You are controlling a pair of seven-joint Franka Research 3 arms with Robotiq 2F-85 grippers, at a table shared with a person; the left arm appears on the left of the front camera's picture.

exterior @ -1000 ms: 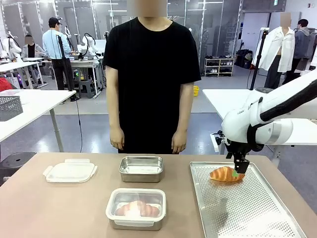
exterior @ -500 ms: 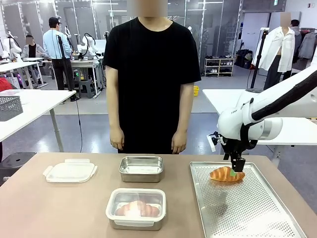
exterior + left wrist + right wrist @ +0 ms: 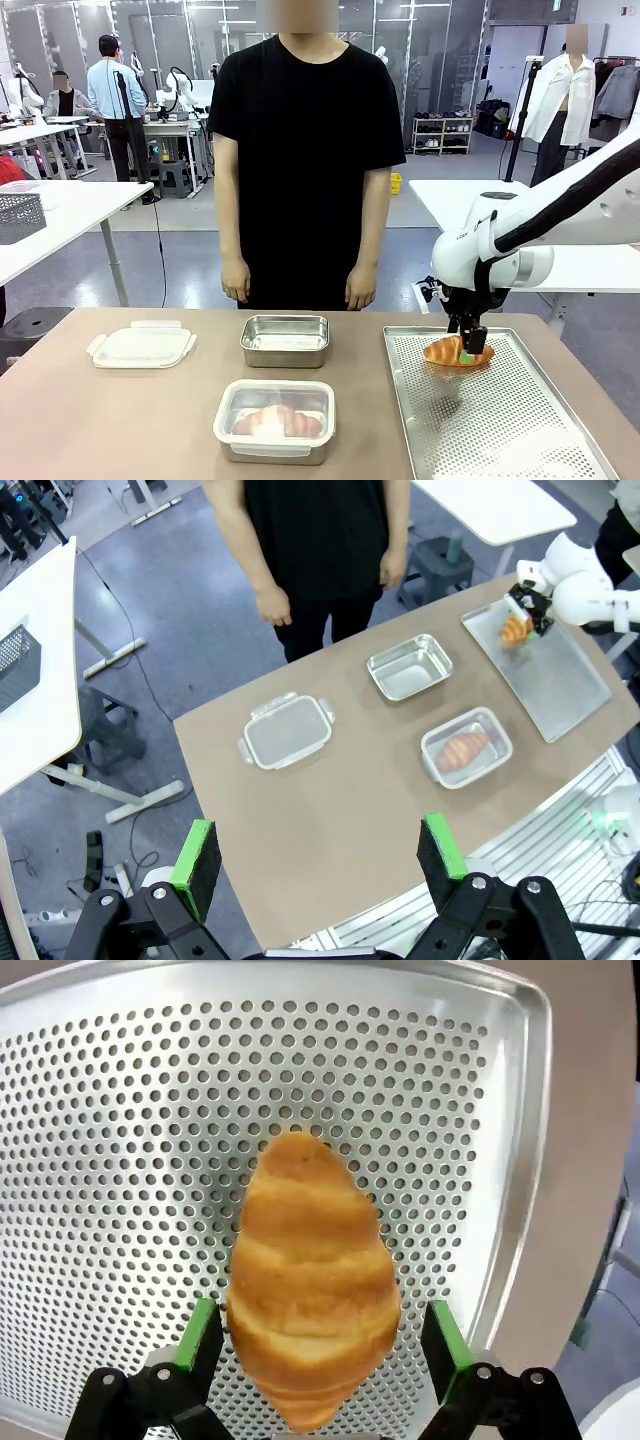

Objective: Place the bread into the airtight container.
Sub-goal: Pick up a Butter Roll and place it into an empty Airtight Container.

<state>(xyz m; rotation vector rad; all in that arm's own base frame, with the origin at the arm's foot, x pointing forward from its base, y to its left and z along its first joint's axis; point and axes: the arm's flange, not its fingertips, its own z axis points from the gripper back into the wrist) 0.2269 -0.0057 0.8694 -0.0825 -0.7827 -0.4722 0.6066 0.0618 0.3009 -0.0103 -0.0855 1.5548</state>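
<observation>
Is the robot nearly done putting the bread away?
About halfway. Done: the first croissant lies in the near container. In hand: the right gripper has its jaws open on either side of the second croissant on the tray, not yet squeezing it. Left: grip it, lift it and set it in the empty container.

Counting across the brown bench (image 3: 120, 420) now. Two golden-brown croissants: one croissant on the tray (image 3: 452, 351), one croissant inside a container (image 3: 280, 422). Two rectangular steel containers: the near container (image 3: 274, 452) and the far container (image 3: 285, 358). Two clear plastic lids with clip tabs (image 3: 141, 345). One perforated silver metal tray (image 3: 500, 420). And one person in a black T-shirt (image 3: 305, 150) on the far side.
</observation>
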